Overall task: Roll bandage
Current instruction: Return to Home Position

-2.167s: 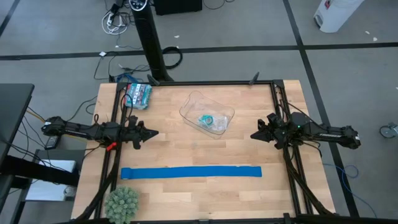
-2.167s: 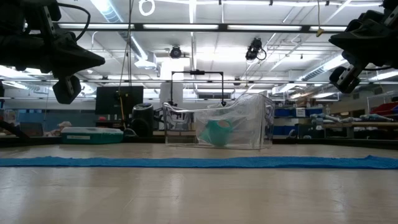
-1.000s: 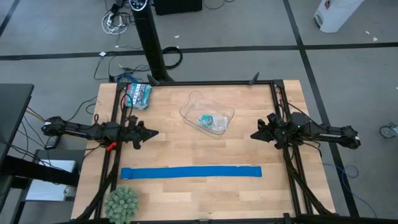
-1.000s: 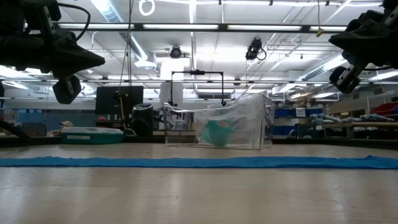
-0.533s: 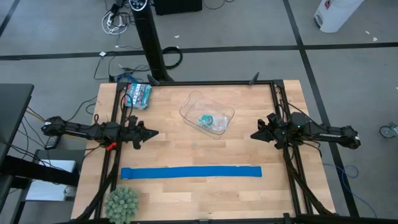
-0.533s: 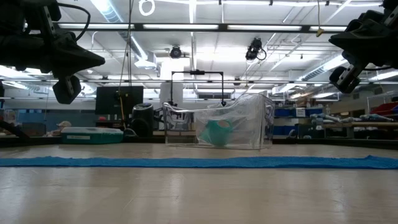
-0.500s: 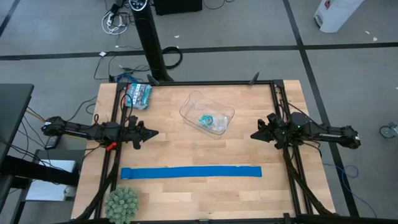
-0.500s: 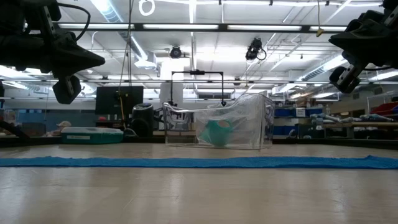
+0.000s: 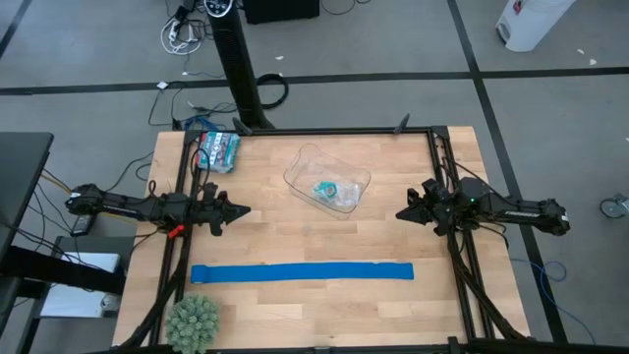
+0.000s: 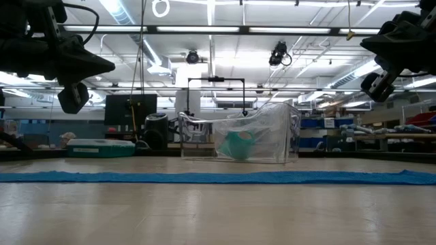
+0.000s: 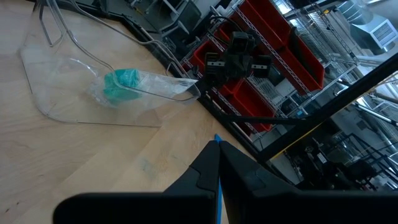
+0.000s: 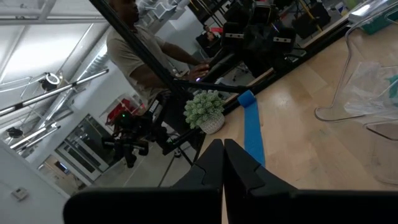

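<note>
A small teal thing lies inside a clear plastic tray (image 9: 344,173) at the table's middle far side; it also shows in the left wrist view (image 11: 121,84) and the low view (image 10: 238,144). The bandage, a darker royal-blue strip (image 9: 302,272), lies flat and straight along the near side. My left gripper (image 9: 246,209) hovers shut over the table's left edge, pointing level toward the middle. My right gripper (image 9: 400,214) hovers shut over the right edge, facing it. Neither holds anything.
A green spiky plant ball (image 9: 193,320) stands at the near left corner. A printed packet (image 9: 218,150) lies at the far left corner. Bare wood lies between the tray and the blue strip. A person (image 12: 134,43) stands beyond the table's left side.
</note>
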Tool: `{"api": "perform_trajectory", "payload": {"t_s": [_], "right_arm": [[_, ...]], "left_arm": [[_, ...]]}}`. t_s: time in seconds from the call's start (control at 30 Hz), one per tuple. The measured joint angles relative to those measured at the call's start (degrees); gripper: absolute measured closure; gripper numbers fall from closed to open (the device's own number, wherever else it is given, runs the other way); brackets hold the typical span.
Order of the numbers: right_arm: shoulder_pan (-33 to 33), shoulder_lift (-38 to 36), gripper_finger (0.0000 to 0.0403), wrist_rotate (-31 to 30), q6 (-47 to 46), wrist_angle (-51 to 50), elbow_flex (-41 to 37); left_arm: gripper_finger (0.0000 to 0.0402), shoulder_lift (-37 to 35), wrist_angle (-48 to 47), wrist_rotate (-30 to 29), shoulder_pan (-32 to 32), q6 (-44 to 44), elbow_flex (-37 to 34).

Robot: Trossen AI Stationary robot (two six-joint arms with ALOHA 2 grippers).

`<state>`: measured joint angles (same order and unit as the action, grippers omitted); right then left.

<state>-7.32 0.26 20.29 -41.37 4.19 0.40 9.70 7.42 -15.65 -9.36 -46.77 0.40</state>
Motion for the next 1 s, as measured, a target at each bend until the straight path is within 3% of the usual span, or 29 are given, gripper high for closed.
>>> {"api": "perform_trajectory", "payload": {"t_s": [1.0], "right_arm": [[0.0,0.0,0.0399,0.0,0.0,0.0,0.0]], "left_arm": [[0.0385,0.0,0.0,0.0,0.0,0.0,0.0]]}}
